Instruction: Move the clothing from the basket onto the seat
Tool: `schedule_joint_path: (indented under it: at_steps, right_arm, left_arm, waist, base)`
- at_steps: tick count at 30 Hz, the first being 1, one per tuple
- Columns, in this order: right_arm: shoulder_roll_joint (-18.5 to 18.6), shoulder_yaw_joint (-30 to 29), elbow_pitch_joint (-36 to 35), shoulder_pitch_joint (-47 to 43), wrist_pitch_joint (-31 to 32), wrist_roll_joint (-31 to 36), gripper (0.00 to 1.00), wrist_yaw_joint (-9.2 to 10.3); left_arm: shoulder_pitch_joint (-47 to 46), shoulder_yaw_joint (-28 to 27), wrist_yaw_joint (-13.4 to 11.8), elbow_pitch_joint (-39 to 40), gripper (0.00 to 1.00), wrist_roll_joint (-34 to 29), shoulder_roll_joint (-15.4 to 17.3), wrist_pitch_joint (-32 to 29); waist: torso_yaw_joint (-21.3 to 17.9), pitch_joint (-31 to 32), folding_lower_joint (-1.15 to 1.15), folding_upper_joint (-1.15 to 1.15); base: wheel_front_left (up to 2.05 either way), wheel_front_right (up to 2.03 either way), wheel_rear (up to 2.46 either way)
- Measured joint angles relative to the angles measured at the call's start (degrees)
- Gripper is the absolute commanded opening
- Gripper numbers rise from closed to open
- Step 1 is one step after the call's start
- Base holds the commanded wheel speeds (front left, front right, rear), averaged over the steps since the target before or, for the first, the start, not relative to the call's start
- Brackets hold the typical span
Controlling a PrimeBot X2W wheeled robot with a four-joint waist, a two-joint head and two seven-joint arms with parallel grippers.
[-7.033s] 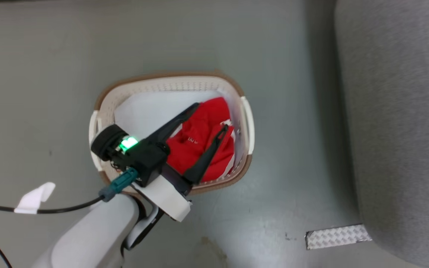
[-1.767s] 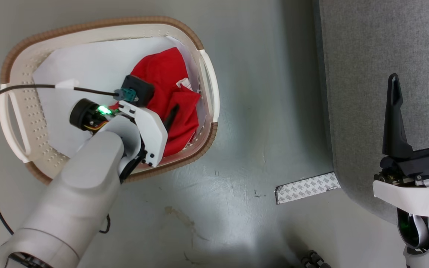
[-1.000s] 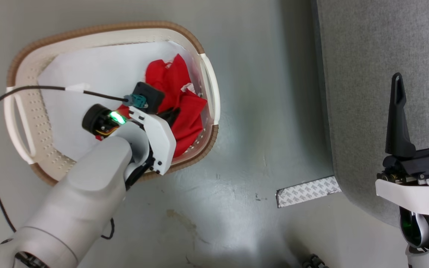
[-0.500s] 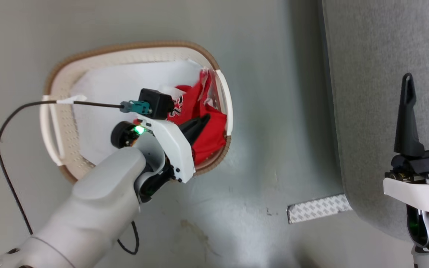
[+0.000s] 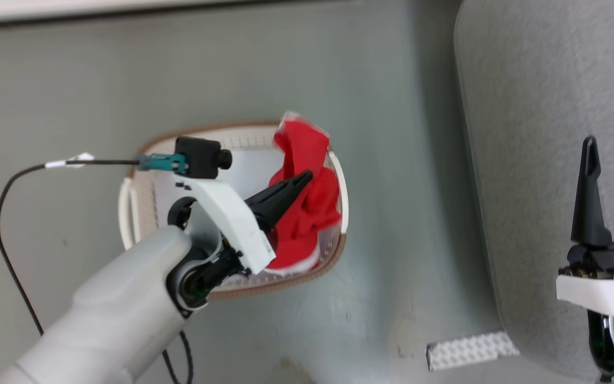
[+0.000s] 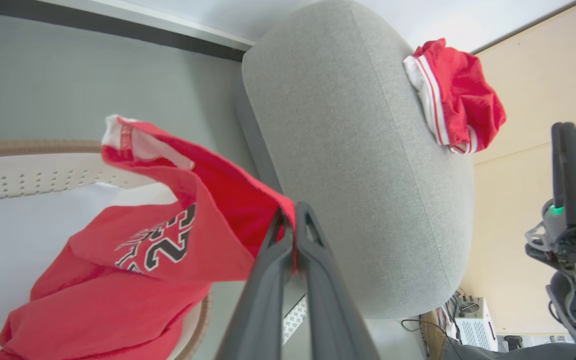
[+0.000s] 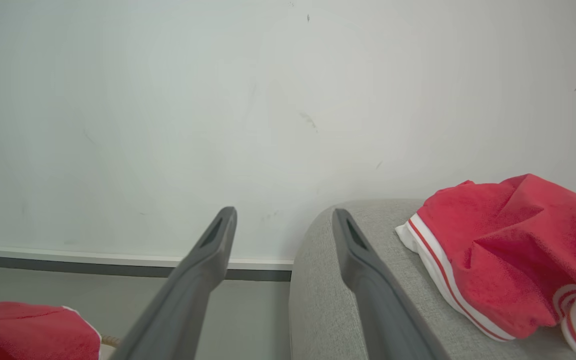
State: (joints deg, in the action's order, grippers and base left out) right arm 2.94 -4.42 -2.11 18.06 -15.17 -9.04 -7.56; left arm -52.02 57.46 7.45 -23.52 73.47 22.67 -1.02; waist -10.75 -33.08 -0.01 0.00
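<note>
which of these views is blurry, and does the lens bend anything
Head view: motion blur smears the red shirt and the basket rim; left wrist view: sharp, but the wide lens bulges the seat; right wrist view: sharp, flat even light on the wall.

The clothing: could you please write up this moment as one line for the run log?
left hand: shut on red jersey, held up over basket | right hand: open, empty | striped red garment: on seat

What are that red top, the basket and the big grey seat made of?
The red top looks like soft matte knit fabric: it drapes and folds. The basket seems smooth moulded plastic, its wall punched with holes. The seat looks upholstered in coarse woven cloth, with visible grain.
</note>
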Motion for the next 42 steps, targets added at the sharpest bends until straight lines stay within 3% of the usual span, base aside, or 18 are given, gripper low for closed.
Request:
schedule_joint_path:
  at_steps: [8, 16, 28, 34, 42]
  right_arm:
    - [0.0, -0.9, 1.9, -3.3, 0.0, 0.5, 1.00, 0.00]
    - [0.0, -1.0, 3.4, -5.7, 0.0, 0.5, 1.00, 0.00]
    - [0.0, 1.5, 7.9, -10.8, 0.0, 0.6, 1.00, 0.00]
    - [0.0, 6.2, 9.3, -12.9, 0.0, 0.5, 1.00, 0.00]
    - [0.7, 20.1, 8.8, -9.7, 0.3, -1.4, 1.00, 0.00]
  left_arm:
    - [3.0, -2.5, -0.3, 6.7, 0.00, 4.1, 3.2, 1.0]
    - [4.2, -5.7, -3.5, 11.8, 0.00, 6.6, 5.3, 2.6]
    - [9.1, -8.4, -6.9, 13.4, 0.00, 8.9, 5.3, 7.3]
    - [12.1, -8.2, -8.1, 15.0, 0.00, 9.7, 5.6, 8.1]
    - [12.4, -6.6, -9.8, 18.0, 0.00, 8.5, 5.9, 7.3]
  waist:
    - [0.9, 8.3, -0.01, 0.00]
    - [1.7, 16.4, -0.01, 0.00]
    - [2.5, 27.4, -0.01, 0.00]
    - [3.0, 32.4, -0.01, 0.00]
    - [3.9, 33.4, -0.01, 0.00]
  base:
    - [0.00, 0.00, 0.00]
    - [0.00, 0.00, 0.00]
    - [0.00, 0.00, 0.00]
    - [0.00, 0.00, 0.00]
    - [0.00, 0.00, 0.00]
